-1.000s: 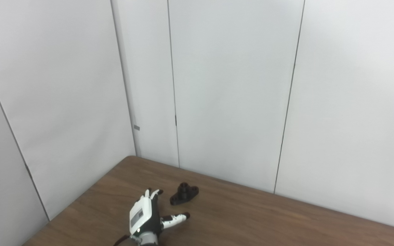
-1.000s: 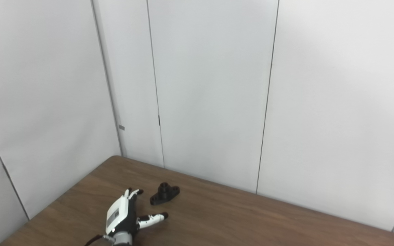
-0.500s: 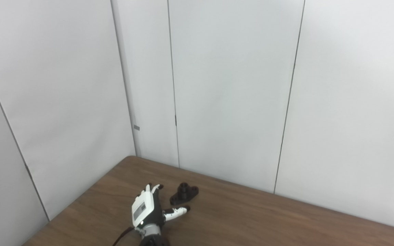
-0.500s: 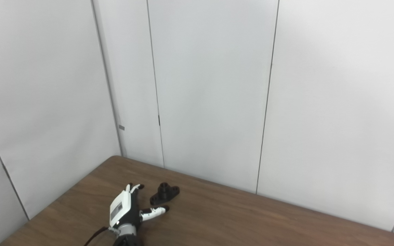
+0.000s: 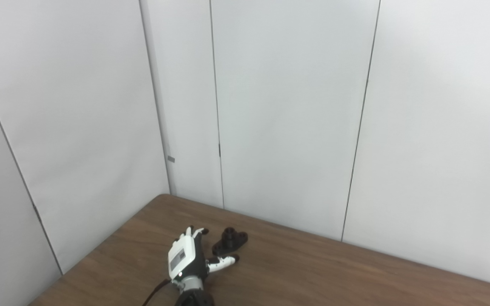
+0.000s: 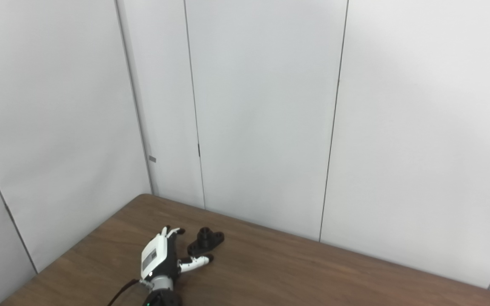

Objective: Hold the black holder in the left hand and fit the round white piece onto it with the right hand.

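- Since a second ago the left hand (image 5: 186,260) has slid forward along the table (image 5: 334,272) toward the black holder (image 5: 229,241); its thumb, which lay well short of the holder, now reaches up to the holder's near end.
- One hand is in view, the left one, coming in from the bottom edge at the left side; the right hand does not show in either eye view.
- That left hand is spread wide with nothing in it: its fingers (image 6: 172,231) point away from the robot along the holder's left side, and the thumb (image 5: 223,261) sticks out to the right just in front of the holder.
- Whether the thumb tip actually touches the holder is hard to judge at this size; it looks to be touching or just short of it.
- One black holder lies flat on the wood, near the table's far left corner: a short raised round collar in the middle with a flat ear on each side, set at a slant.
- One table, dark brown wood grain, fills the bottom of both views.
- White wall panels (image 6: 262,106) stand behind it, meeting at a corner on the left, with thin dark seams between them.
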Controlling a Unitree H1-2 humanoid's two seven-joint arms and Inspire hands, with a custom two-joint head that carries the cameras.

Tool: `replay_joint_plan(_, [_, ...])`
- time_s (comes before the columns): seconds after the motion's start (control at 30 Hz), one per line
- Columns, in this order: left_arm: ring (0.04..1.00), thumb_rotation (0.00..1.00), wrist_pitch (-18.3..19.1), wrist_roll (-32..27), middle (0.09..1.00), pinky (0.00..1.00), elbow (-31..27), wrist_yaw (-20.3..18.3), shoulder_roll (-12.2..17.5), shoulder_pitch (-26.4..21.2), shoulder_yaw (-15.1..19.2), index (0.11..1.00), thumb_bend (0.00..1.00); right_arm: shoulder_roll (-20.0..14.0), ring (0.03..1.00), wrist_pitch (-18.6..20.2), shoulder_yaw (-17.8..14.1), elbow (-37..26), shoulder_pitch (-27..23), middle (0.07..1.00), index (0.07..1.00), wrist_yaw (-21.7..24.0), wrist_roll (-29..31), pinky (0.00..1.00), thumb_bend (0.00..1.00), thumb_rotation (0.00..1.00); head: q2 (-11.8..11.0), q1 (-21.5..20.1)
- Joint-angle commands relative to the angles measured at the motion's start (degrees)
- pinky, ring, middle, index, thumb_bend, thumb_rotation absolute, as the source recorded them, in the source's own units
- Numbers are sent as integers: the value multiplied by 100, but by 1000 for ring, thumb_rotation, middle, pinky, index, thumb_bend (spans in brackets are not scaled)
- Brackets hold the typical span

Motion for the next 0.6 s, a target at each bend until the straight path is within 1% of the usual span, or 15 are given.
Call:
replay_joint_plan(0.0, [982,295,118,-164,984,999,8,-179,-55,-89,-72,810,987,40,965,-141,-55,-129,49,965,906,-46,12,962,887,824,8,-5])
replay_joint_plan(0.07, [983,289,113,-171,987,1000,-3,-199,-50,-85,-106,810,989,48,957,-179,-61,-119,60,961,902,-56,-25,951,891,829,19,-17])
replay_joint_plan(0.17, [978,299,113,-160,984,1000,52,-195,-34,-107,-155,812,992,52,962,-129,-67,-171,88,964,901,-18,45,953,906,830,32,-23])
replay_joint_plan(0.27, [985,294,100,-214,978,1000,94,-218,-39,-130,-164,810,1000,65,973,-73,-73,-248,120,968,900,-32,40,940,905,808,42,-24])
replay_joint_plan(0.33, [996,273,27,-295,984,1000,90,-240,-62,-117,-147,816,995,74,965,-68,-80,-268,128,963,900,-56,-12,953,909,825,46,-18])
replay_joint_plan(0.4, [987,256,-46,-313,979,1000,110,-203,-74,-108,-161,814,994,74,967,-108,-93,-231,122,964,900,-50,-19,967,915,823,53,-24])
replay_joint_plan(0.57, [974,215,-187,-364,968,1000,179,-177,-95,-106,-176,803,1000,99,962,-72,-113,-296,139,957,896,-46,-10,950,913,825,66,-27])
